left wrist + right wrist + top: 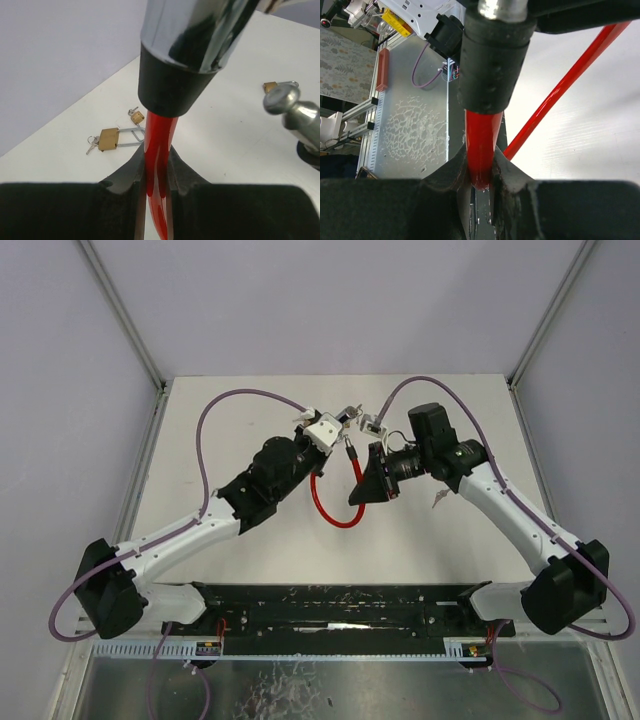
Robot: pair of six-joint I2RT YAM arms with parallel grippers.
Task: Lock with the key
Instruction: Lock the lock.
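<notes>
Shows one red cable lock [322, 502], held above the table [250, 540] around its middle, nearer the far edge. Gripped twice: by the left gripper [157, 170], clenched on the cable just under the chrome barrel [195, 30], and by the right gripper [481, 170], clenched under a black collar [492, 65]. Counts three small brass padlocks [108, 139] lying on the table, two close together, one apart.

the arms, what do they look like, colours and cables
Both arms are alike: the left arm and right arm have white lower links, black bases and black wrist sections, and a purple cable loops alongside each. The end effector fingers are black.
</notes>
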